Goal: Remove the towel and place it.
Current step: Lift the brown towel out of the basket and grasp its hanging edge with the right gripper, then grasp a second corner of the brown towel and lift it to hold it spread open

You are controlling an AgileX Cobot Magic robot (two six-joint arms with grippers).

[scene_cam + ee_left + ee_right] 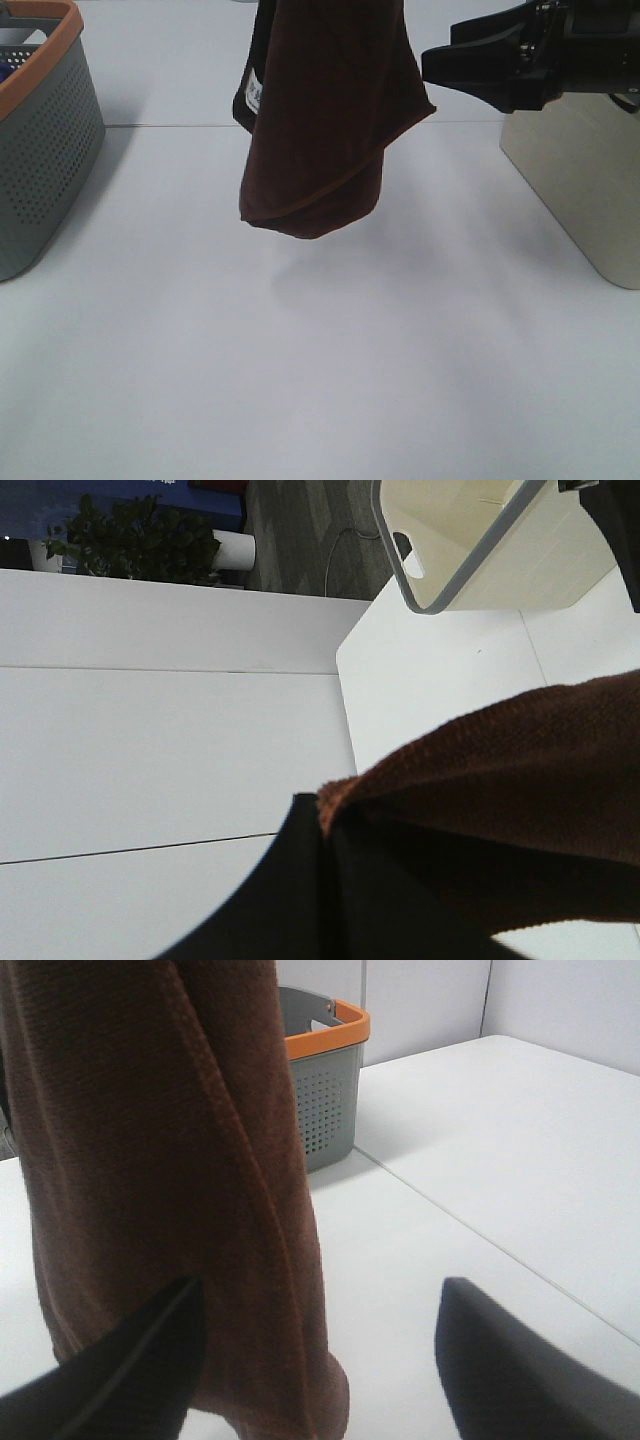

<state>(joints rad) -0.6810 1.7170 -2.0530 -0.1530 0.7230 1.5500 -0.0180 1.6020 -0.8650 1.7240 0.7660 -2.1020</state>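
The dark reddish-brown towel (320, 110) hangs folded in the air above the white table, its top running out of the exterior view and a small white tag (253, 95) on its left edge. In the left wrist view my left gripper (325, 830) is shut on the towel (500, 800), which bunches over the black finger (280, 900). My right gripper (440, 50) is open and empty, level with the towel and just right of it, pointing at it. In the right wrist view its open gripper (320, 1360) faces the towel (160, 1160), which hangs close in front of one finger (120, 1370).
A grey perforated basket with an orange rim (40, 150) stands at the left edge of the table; it also shows in the right wrist view (325, 1090). A cream basket (590, 180) stands at the right, below the right arm, and shows in the left wrist view (480, 540).
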